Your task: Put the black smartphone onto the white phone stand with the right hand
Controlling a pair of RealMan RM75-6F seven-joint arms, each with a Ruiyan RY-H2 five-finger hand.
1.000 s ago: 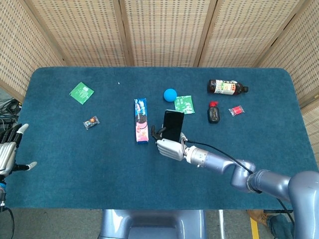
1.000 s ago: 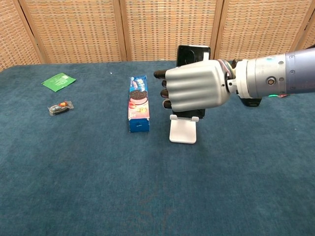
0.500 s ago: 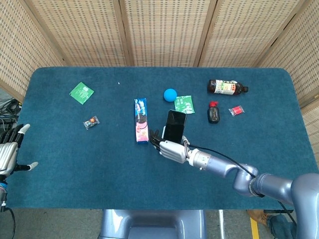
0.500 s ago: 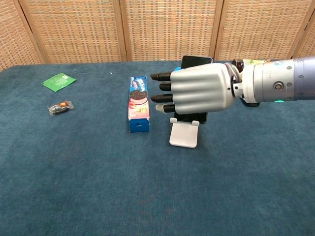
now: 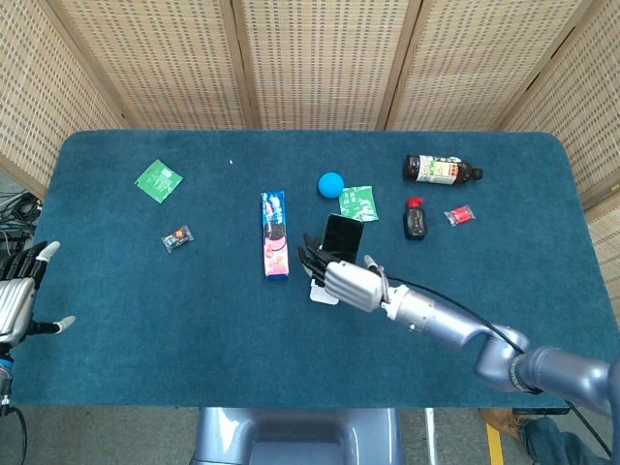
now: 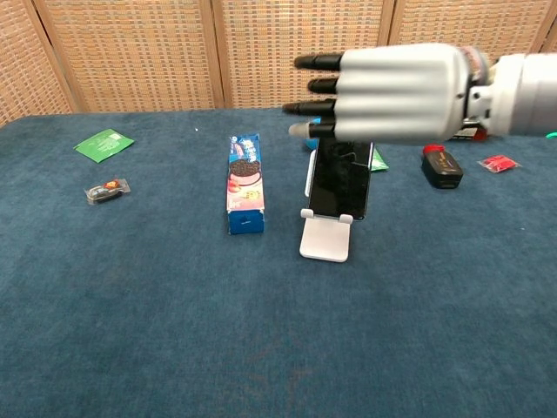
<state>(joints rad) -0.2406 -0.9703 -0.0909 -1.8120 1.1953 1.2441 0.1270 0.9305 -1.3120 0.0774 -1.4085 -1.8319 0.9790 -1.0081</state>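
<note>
The black smartphone (image 6: 340,180) leans upright on the white phone stand (image 6: 325,239) near the table's middle; in the head view the smartphone (image 5: 343,233) shows just behind my right hand. My right hand (image 6: 393,82) hovers above the phone with its fingers spread, holding nothing and clear of the phone; in the head view the right hand (image 5: 341,278) covers most of the stand (image 5: 321,293). My left hand (image 5: 17,295) stays open at the far left edge, off the table.
A cookie pack (image 6: 244,181) lies just left of the stand. Behind are a blue ball (image 5: 330,183), green packets (image 5: 358,202) (image 5: 158,178), a dark bottle (image 5: 441,170), a small black bottle (image 6: 441,167), a red candy (image 6: 499,162) and a wrapped sweet (image 6: 106,190).
My right hand let go of the phone, opened its fingers and rose above it. The phone now leans on the stand by itself.
</note>
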